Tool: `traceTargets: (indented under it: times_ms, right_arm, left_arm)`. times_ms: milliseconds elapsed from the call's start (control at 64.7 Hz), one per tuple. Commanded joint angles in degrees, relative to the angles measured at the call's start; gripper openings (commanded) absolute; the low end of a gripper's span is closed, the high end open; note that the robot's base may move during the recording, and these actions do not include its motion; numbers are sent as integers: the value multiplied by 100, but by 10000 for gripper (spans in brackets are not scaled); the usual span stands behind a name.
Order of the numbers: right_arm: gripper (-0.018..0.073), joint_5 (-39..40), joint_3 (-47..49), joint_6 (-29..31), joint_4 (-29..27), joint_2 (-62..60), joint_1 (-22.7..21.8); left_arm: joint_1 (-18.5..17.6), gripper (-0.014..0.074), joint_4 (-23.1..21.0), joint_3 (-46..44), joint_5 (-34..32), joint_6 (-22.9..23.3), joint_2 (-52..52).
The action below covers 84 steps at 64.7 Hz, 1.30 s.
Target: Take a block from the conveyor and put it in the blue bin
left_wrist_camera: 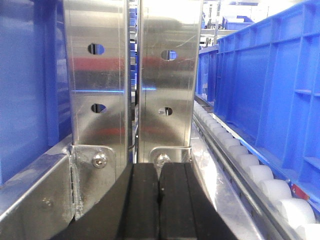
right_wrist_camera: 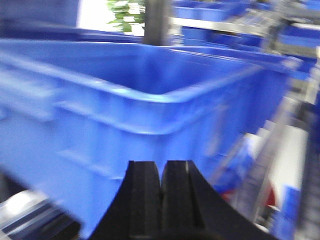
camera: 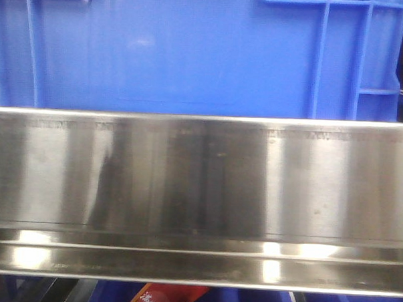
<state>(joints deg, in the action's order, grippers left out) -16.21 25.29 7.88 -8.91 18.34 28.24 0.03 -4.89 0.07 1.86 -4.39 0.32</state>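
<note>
Blue bin (right_wrist_camera: 150, 115) blurred, just ahead of right gripper (right_wrist_camera: 161, 192), pads together, empty. Left gripper (left_wrist_camera: 159, 192) likewise closed, empty, facing steel posts (left_wrist_camera: 132, 75); white rollers (left_wrist_camera: 260, 175) to its right. Front view: steel rail (camera: 200, 184), blue bin behind. No block seen.

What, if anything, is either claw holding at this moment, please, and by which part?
Nothing is held. The left claw and the right claw both have their pads pressed together with no block between them.

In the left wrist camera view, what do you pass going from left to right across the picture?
Blue plastic wall → two upright perforated steel posts → row of white plastic rollers → ribbed blue plastic bin. The left gripper's black fingers sit shut below the posts.
</note>
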Motion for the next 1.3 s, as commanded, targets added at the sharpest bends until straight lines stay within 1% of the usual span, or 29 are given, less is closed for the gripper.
traceTargets:
  times_ms: [0, 31, 155, 247, 387, 479, 588, 681, 758, 851, 1284]
  right_arm:
    - [-162, 123, -100, -452, 365, -53, -398]
    - [-162, 142, -159, -452, 365, -68, -515]
    - [-162, 334, -499, -442, 365, -321, -1282]
    - [-162, 516, -844, -442, 365, -688, -1757]
    - [-162, 620, -1377, -442, 365, -1289, -2290]
    - [-162, 648, -1723, -442, 365, -1720, -2522]
    - [-162, 699, -2106, -442, 365, -1834, -2651]
    - [-162, 866, -2373, -442, 365, -1834, -2651]
    - [-162, 1039, -2521, -442, 365, -1834, -2651]
    - [-162, 1437, -2529, -442, 365, -1834, -2651]
    - [-162, 1377, -2529, -442, 326, -1834, -2640]
  left_arm:
    - [20, -111, -3, -7, -120, 9, -32]
    - [20, -111, -3, -7, -120, 9, -32]
    - [20, -111, -3, -7, -120, 9, -32]
    - [20, -111, -3, -7, -120, 9, -32]
    - [20, -111, -3, -7, -120, 9, -32]
    - [20, -111, -3, -7, -120, 9, -32]
    - [20, -111, -3, -7, -120, 9, -32]
    - [20, -111, -3, -7, -120, 9, -32]
    - [20, -111, -3, -7, -120, 9, -32]
    - [20, -111, -3, -7, -120, 9, -32]
    - [20, -111, -3, -7, -120, 9, -32]
